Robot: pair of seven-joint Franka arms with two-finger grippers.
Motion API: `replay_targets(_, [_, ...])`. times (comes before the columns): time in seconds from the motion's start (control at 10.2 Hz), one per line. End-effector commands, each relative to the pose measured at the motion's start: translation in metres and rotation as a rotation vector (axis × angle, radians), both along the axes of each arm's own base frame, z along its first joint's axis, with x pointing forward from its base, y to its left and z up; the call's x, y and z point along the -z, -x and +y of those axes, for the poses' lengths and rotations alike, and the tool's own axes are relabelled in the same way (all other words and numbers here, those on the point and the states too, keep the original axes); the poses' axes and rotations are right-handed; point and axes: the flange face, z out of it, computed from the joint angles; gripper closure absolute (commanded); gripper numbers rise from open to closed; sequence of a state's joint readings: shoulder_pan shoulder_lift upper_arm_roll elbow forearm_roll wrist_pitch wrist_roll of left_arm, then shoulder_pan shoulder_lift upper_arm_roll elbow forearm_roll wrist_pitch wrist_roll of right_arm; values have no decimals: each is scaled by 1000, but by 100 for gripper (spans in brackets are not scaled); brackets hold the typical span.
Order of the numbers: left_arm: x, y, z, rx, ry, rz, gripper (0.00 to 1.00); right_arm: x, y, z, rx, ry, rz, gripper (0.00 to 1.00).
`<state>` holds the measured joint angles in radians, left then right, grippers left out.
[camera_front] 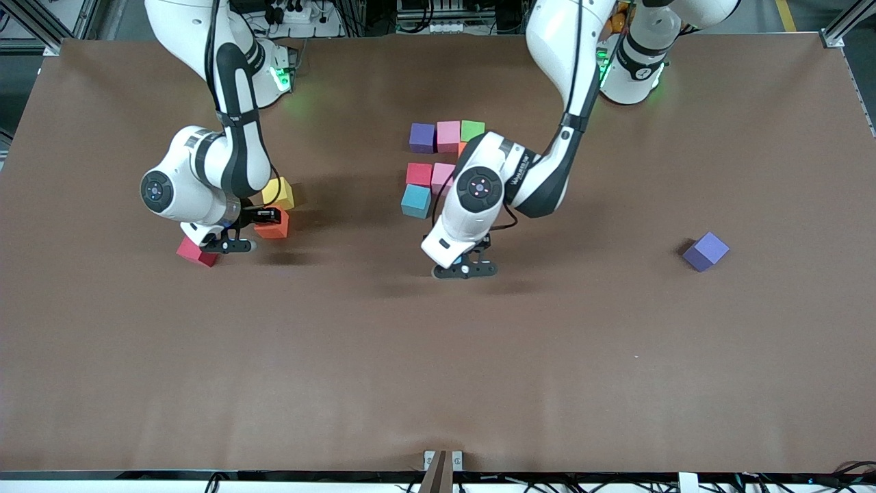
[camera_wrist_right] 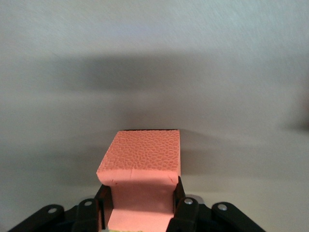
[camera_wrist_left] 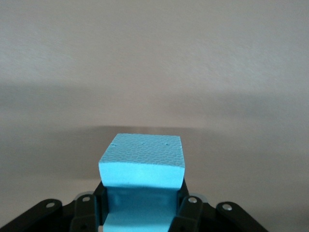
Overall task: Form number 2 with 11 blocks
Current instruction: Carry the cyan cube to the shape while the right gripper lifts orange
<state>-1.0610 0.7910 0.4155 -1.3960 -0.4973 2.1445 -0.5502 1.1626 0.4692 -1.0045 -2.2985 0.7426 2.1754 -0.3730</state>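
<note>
My left gripper is shut on a light blue block, just nearer the front camera than the cluster; its own wrist view shows the grip. The cluster holds purple, pink, green, a partly hidden orange, red, pink and light blue blocks. My right gripper is shut on an orange block, low at the right arm's end of the table, as its wrist view shows. It is between a red block and a yellow block.
A yellow cube sits against the orange block, farther from the front camera. A lone purple block lies toward the left arm's end of the table. Brown table stretches bare nearer the front camera.
</note>
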Motion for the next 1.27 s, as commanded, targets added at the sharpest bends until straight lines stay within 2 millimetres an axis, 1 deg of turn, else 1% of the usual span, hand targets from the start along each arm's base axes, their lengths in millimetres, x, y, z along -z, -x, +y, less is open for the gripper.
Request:
replay_targets(0.0, [-2, 7, -28, 15, 7, -21, 100, -24, -20, 18, -29, -58, -29, 92])
replay_targets(0.1, [-6, 8, -36, 25, 16, -29, 100, -32, -27, 24, -34, -67, -37, 92])
replay_targets(0.2, [-1, 15, -44, 40, 14, -29, 100, -37, -32, 28, -40, -73, -47, 92])
replay_targets(0.29, [4, 21, -49, 48, 11, -24, 100, -44, -39, 27, -37, -79, -66, 92])
replay_targets(0.39, [12, 27, -54, 40, 25, -3, 100, -56, -51, 32, -45, -86, -98, 92])
replay_targets(0.49, [17, 33, -59, 44, 25, 5, 100, -69, -64, 33, -48, -86, -134, 92])
replay_targets(0.59, [20, 35, -61, 50, 22, 6, 100, -81, -77, 31, -52, -86, -168, 92])
replay_targets(0.69, [23, 39, -63, 56, 19, 10, 100, -94, -90, 22, -54, -82, -203, 91])
replay_targets(0.78, [28, 42, -65, 59, 15, 14, 100, -104, -101, 16, -76, -77, -230, 91])
replay_targets(0.88, [29, 48, -71, 59, 27, 24, 100, -101, -101, 13, -93, -73, -229, 91])
replay_targets(1.17, [32, 53, -74, 40, 47, 47, 100, -101, -104, 7, -81, -69, -230, 91])
